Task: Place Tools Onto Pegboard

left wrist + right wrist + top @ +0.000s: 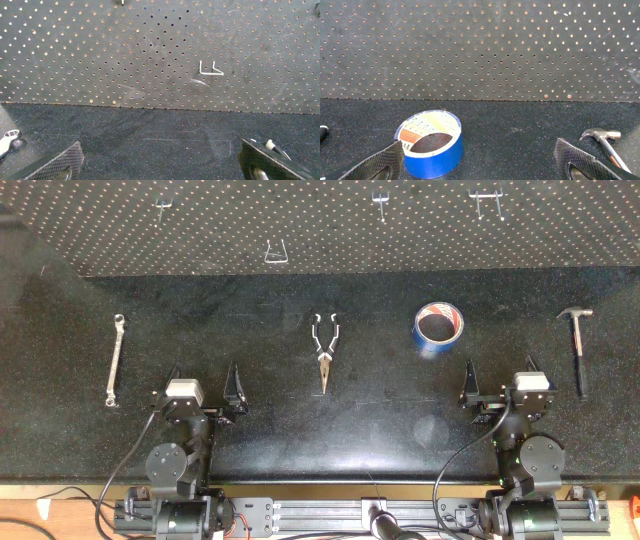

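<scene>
On the black mat lie a silver wrench (115, 360) at the left, needle-nose pliers (325, 350) in the middle, a blue tape roll (438, 327) right of centre, and a hammer (577, 348) at the far right. The pegboard (330, 220) stands at the back with wire hooks (276, 252). My left gripper (203, 385) is open near the front, between the wrench and the pliers. My right gripper (498, 382) is open between the tape roll (431, 142) and the hammer (605, 142). The wrench head (9, 137) shows beside my left fingers (55, 165).
More hooks hang along the pegboard's top: one at the left (163, 208), one at centre right (379, 202), a pair at the right (487, 202). A U-shaped hook (210, 70) faces my left wrist camera. Open mat lies between the tools.
</scene>
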